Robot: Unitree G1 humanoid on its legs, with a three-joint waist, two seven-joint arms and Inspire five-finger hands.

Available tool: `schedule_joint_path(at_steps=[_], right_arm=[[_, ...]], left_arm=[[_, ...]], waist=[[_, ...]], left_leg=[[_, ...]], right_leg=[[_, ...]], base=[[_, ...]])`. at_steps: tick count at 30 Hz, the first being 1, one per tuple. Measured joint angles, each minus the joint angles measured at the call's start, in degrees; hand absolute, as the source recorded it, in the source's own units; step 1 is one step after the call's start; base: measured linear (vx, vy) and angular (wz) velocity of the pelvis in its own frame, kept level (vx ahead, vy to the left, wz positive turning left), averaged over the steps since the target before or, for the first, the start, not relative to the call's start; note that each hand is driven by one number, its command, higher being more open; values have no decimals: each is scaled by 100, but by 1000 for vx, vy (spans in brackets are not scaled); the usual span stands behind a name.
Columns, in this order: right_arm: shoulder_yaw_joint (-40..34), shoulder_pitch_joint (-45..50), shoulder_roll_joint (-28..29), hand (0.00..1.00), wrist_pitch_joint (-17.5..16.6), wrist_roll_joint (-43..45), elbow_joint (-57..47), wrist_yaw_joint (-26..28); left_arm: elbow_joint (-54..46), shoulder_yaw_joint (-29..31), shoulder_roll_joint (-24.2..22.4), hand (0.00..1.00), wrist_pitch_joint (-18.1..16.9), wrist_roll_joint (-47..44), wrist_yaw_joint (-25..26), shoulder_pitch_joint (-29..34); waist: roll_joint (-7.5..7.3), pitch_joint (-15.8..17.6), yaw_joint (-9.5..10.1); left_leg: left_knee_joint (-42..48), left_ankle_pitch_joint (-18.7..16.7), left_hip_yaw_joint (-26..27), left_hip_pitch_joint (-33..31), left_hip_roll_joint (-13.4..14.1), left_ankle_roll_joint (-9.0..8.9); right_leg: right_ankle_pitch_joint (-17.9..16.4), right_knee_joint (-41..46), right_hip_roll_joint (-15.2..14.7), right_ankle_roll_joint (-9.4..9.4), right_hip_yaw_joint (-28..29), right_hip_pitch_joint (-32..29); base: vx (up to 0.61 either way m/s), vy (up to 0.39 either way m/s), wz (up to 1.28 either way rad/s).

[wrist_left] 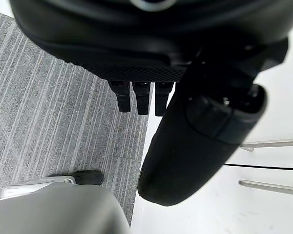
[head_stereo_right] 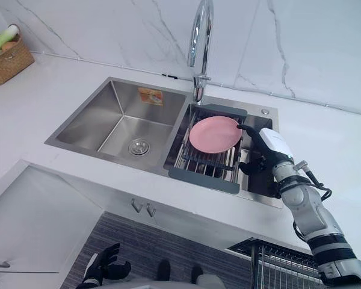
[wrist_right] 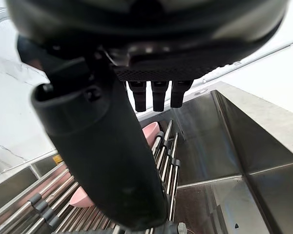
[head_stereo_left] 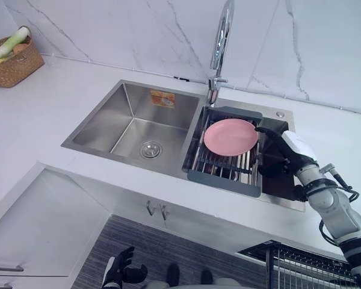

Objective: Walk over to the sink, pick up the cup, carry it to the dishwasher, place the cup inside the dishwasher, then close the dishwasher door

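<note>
Stainless-steel double sink (head_stereo_left: 102, 117) sits mid-frame in a white stone counter (head_stereo_left: 42, 120). The robot stands at it, so the walk looks done. The rest is left: cup not picked up, nothing carried, nothing loaded, door not closed.

Dark right hand with white cover (head_stereo_left: 290, 149) hovers centre-right over the right end of the sink, just beside the grey slatted dish rack (head_stereo_left: 222, 180). Its fingers are straight and the thumb spread, with nothing in it: released, and it reads as lining up a grasp.

Cup: cannot tell where it is. My guess is the dark strip under the right hand, between rack and sink wall, hidden by the hand.

Left hand (head_stereo_left: 116, 271) hangs at bottom left above the grey striped floor (head_stereo_left: 168, 247), fingers relaxed, empty.

Containers:
- Left basin holds just its round drain (head_stereo_left: 150, 149).
- Right basin holds the rack, and a round pink plate (head_stereo_left: 230, 136) rests on the rack's bars.
- Woven wicker basket (head_stereo_left: 12, 66), upper left on the counter, holds a green-and-white leek (head_stereo_left: 9, 45).
- Dark wire basket (head_stereo_left: 292, 265) at bottom right is probably the open dishwasher's rack; nothing seen in the part that shows.
</note>
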Motion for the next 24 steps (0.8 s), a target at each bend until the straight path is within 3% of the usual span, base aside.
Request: schedule_joint_path(at_steps=[17,24], right_arm=[[-17,-68,-1,90,-42,-231,-608,-130],[-17,-348,-4,90,-101,-228,-729,-141]], left_arm=[[-3,64,-28,90,2,0,2,9],[-2,63,-28,90,3,0,0,-13]], waist=[[-8,46,-63],[-10,75,-4]], left_leg=[[-58,-14,33,126,5,-25],[-93,-16,74,160,15,-19]], right_leg=[[-3,26,2,2,42,83],[-3,28,7,-1,90,88]], base=[[0,0,0],[7,-2,-3]])
